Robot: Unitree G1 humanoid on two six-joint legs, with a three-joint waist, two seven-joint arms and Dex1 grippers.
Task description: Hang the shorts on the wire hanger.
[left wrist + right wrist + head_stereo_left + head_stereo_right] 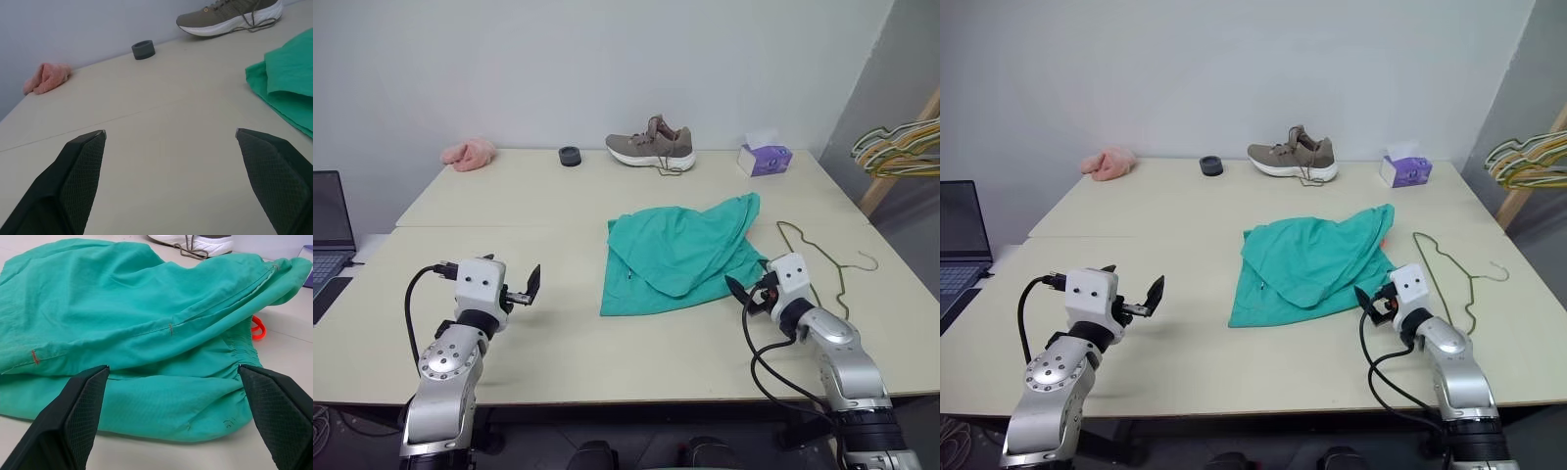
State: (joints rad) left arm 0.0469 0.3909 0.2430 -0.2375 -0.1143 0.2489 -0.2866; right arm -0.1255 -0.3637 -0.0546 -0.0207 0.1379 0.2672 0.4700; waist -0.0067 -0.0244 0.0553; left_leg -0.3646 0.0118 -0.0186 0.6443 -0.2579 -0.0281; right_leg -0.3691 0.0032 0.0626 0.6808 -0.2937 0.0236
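So, both grippers hovered low over the table point(558, 362) w/ jaws wide apart, holding nothing: left gripper point(526, 290) well left of the shorts point(680, 253), right gripper point(744, 294) just at their near right edge. Shorts lay crumpled mid-table; hanger point(822, 257) flat just right of them. Farther back: pink cloth point(470, 154), black ring point(570, 156), shoe point(652, 145), tissue box point(764, 157).
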